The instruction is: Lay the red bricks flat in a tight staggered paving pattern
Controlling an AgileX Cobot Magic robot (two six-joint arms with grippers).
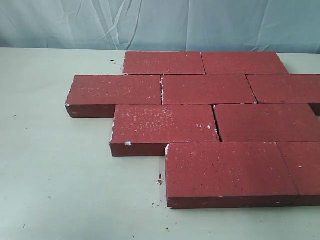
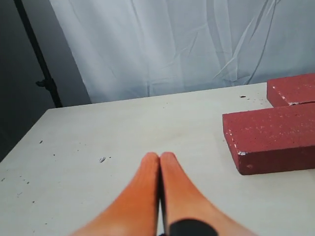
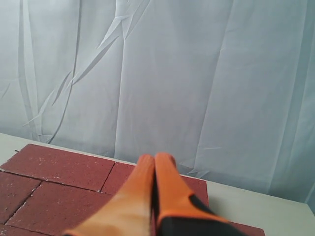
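Pale bench (image 1: 60,175) carried the red bricks (image 1: 207,90): nine lying flat in four staggered rows, edges touching, toward the exterior view's right. Left tool (image 2: 160,157) hung over bare bench near a brick end, fingers pressed together, empty. Right tool (image 3: 154,160) above the bricks, likewise closed, empty.

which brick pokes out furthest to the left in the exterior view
The left brick of the second row from the back. Its outer end juts further left than the end of any other row.
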